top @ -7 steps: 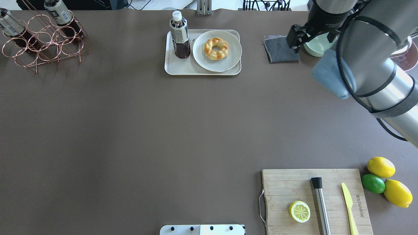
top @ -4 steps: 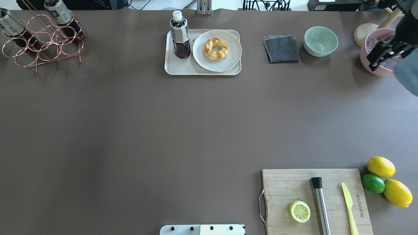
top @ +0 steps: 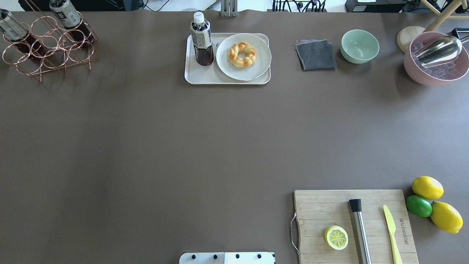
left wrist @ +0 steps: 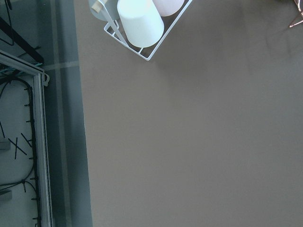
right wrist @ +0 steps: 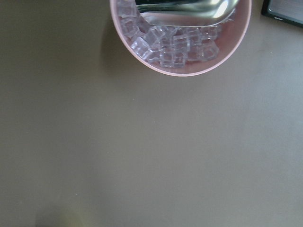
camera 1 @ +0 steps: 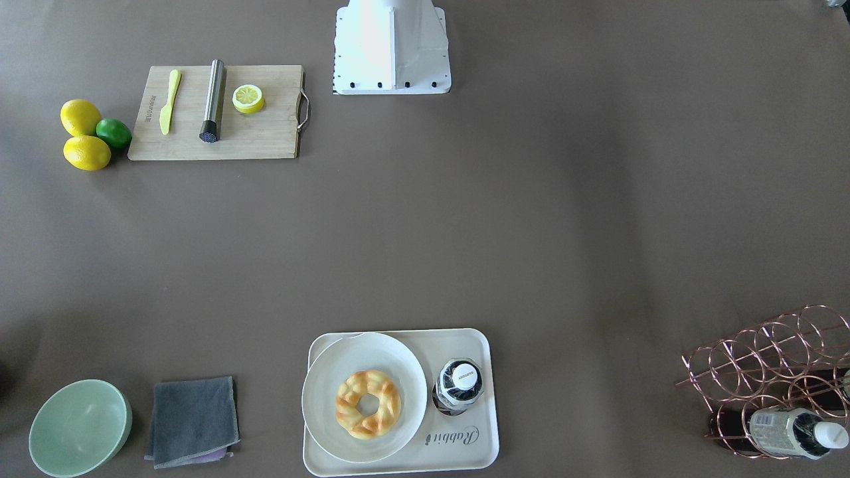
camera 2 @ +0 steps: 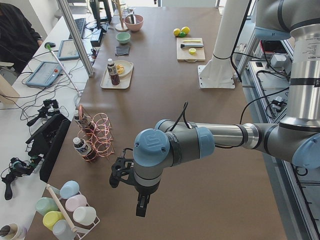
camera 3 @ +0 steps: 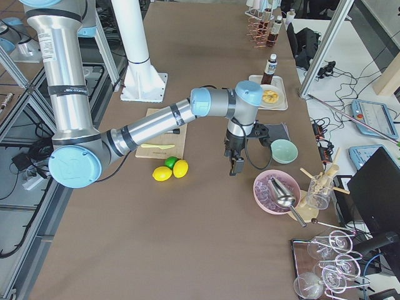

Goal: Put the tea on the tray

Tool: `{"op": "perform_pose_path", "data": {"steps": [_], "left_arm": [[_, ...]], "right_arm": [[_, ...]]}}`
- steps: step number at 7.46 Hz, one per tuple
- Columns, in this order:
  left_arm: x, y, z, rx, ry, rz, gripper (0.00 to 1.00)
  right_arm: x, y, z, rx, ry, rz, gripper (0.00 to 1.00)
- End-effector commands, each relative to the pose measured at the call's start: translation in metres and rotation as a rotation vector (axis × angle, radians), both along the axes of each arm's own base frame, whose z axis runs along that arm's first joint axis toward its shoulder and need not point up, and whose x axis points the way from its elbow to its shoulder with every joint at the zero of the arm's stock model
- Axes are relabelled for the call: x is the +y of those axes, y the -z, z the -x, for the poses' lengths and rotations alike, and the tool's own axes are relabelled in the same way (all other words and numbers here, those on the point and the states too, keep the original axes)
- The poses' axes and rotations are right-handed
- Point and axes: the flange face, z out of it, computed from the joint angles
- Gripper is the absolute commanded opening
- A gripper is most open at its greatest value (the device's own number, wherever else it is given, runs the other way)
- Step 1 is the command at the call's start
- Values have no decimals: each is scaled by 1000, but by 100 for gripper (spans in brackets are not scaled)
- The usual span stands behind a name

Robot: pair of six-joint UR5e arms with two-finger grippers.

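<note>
The tea [top: 202,44] stands upright on the left part of the cream tray [top: 209,76], beside a white plate [top: 261,55] holding a braided ring of bread. In the front-facing view the tea [camera 1: 458,383] stands on the tray [camera 1: 465,446] near its word "Rabbit". No gripper shows in the overhead or front-facing views. My left gripper [camera 2: 141,206] hangs over the table's left end, far from the tray; it is open. My right gripper [camera 3: 236,166] hangs near the pink bowl; it is open.
A copper wire rack [top: 47,47] at the far left holds two other bottles. A grey cloth [top: 315,55], green bowl [top: 359,46] and pink bowl of ice [top: 436,60] stand at the far right. A cutting board [top: 351,223] with lemons beside it lies near right.
My right arm has swung away to the right and left the overhead view. The tea and the tray have not moved.
</note>
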Motion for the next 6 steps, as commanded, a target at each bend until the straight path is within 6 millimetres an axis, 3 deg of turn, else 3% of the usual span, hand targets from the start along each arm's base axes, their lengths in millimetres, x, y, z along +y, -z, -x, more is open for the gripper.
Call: {"op": "perform_pose_path", "data": {"steps": [1,3,6], "left_arm": [[0,-4,0,2,97,34,98],[-1,-3,-4,17,98,27,98],[-34,8,-63,95,106,90,98]], "right_arm": [[24,-95,-52,-12,-35,7,100],[47,-125,-81,-28,-60,42,100],[71,-145,-98,-58,-105,83,100]]}}
